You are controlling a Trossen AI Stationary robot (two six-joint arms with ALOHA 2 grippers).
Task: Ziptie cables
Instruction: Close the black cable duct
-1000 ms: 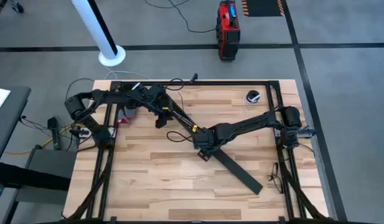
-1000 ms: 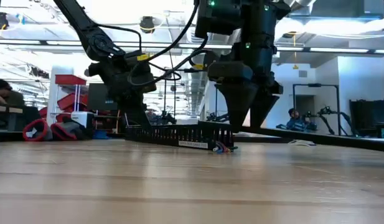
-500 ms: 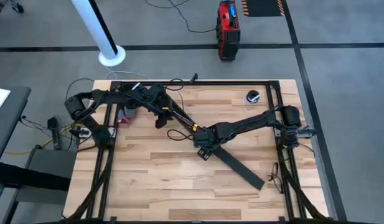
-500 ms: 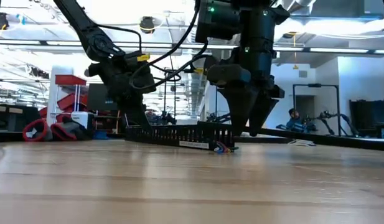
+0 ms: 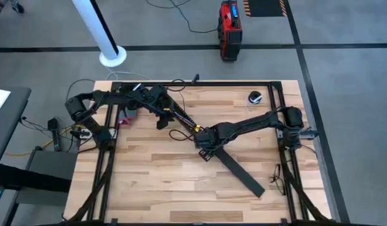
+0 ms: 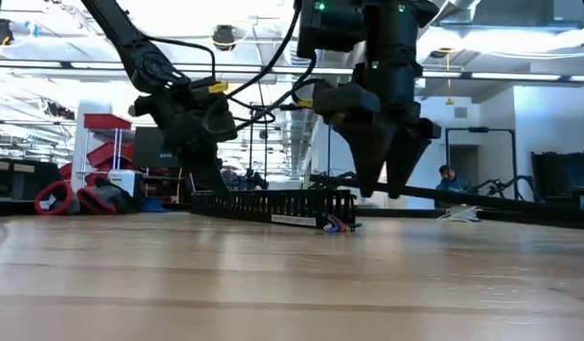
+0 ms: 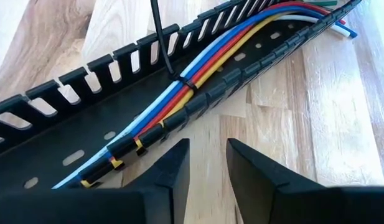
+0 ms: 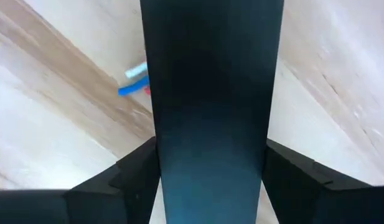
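Now, entries run from largest item to smallest.

Table point(image 5: 149, 182): bare wood slab inside a black frame; both arms reach in toward the centre.

Left arm: enters from 9 o'clock; left gripper point(image 7: 207, 165) hovers just beside the channel near 11 o'clock of centre, fingers apart with a narrow gap, holding nothing.

Right arm: enters from 3 o'clock; right gripper point(image 5: 204, 146) sits at table centre, fingers clamped on the flat strip, one either side of it in the right wrist view.

Strip point(image 5: 240, 169): flat, black, rigid; runs from the right gripper toward 5 o'clock.

Channel point(image 7: 86, 93): long black comb-slotted trough, running 11 o'clock to centre.

Cables point(image 7: 198, 71): blue, white, red and yellow, lying in the channel; ends stick out near centre.

Handling (judgement): light, limp, slick-jacketed wires; likely to splay if lifted singly. Best taken as a bundle, close to the tie.

Ziptie point(image 7: 184, 84): thin black band already round the bundle, its tail point(image 7: 160, 34) standing up.

Obstructions: channel teeth flank the bundle; the held strip lies close over the cable ends. Small dark object point(image 5: 254, 97) at 1 o'clock, well apart.
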